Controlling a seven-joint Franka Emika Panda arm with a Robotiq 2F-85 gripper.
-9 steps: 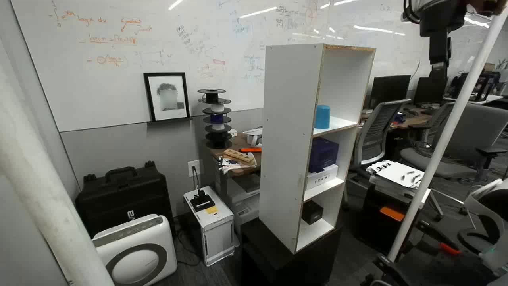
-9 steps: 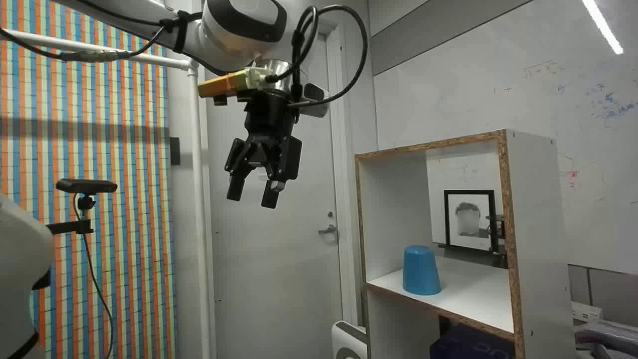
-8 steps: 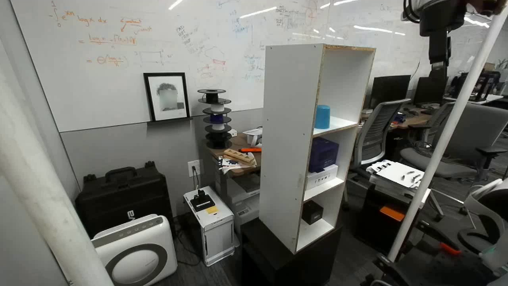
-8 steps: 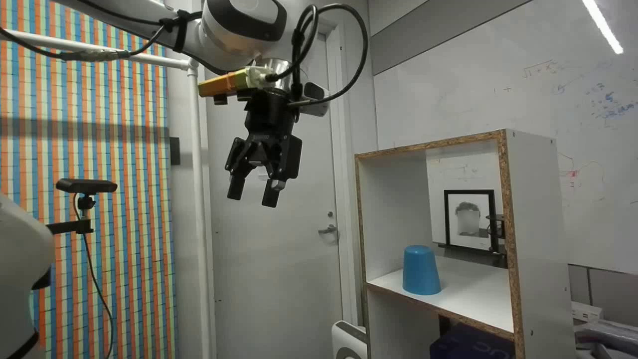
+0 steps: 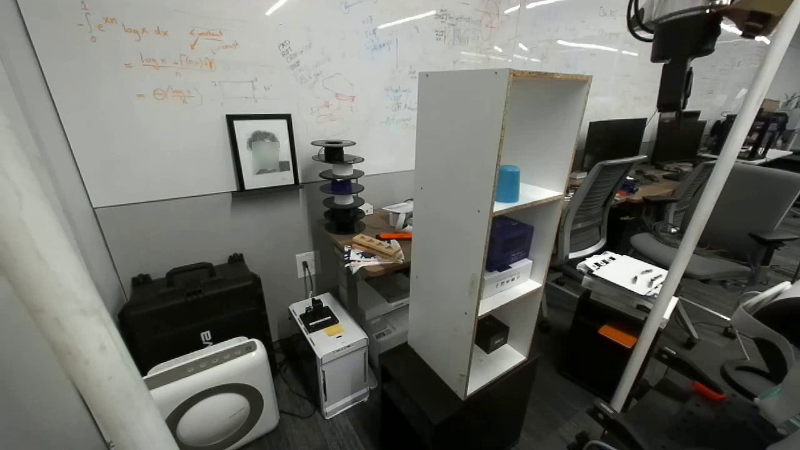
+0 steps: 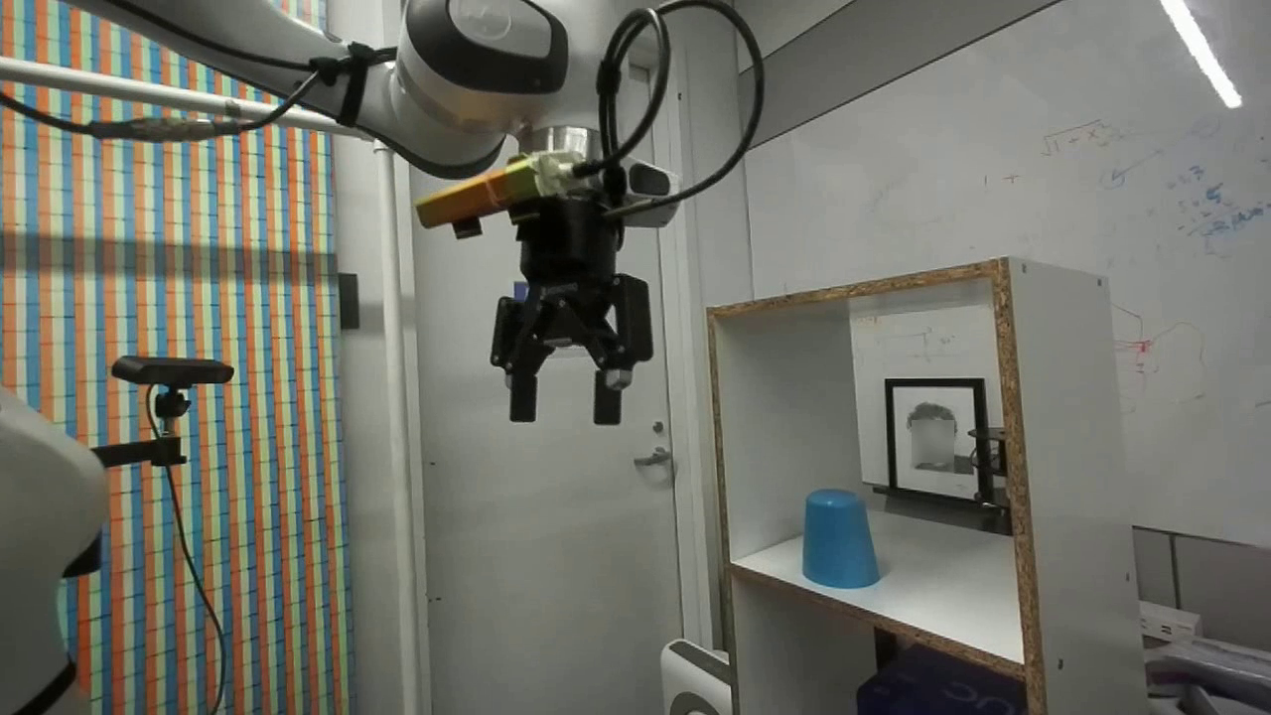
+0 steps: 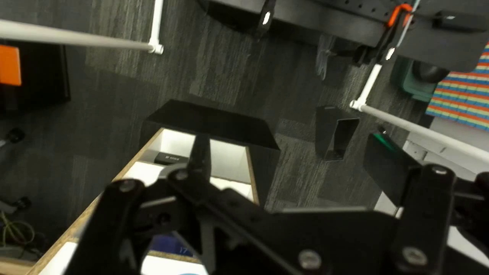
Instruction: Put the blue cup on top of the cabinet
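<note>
The blue cup (image 5: 508, 184) stands wide end down in the top compartment of the white cabinet (image 5: 459, 187). In an exterior view the cup (image 6: 839, 539) is near the compartment's open front edge, and the cabinet (image 6: 1062, 447) shows its top rim. My gripper (image 6: 566, 402) hangs pointing down, open and empty, left of the cabinet in that view and higher than the cup. It also shows at the upper right of an exterior view (image 5: 671, 112). In the wrist view the fingers (image 7: 294, 158) are wide apart; only a blue sliver of the cup (image 7: 189, 274) shows at the bottom edge.
A purple box (image 5: 511, 242) on a white box (image 5: 507, 279) fills the middle compartment; a black box (image 5: 492, 333) is in the bottom one. The cabinet stands on a black base (image 5: 462, 412). A white pole (image 5: 700, 215) stands near the arm.
My gripper has moved right towards the cabinet in an exterior view and turned slightly, with its fingers now pointing straighter down. The cup and cabinet have not moved.
</note>
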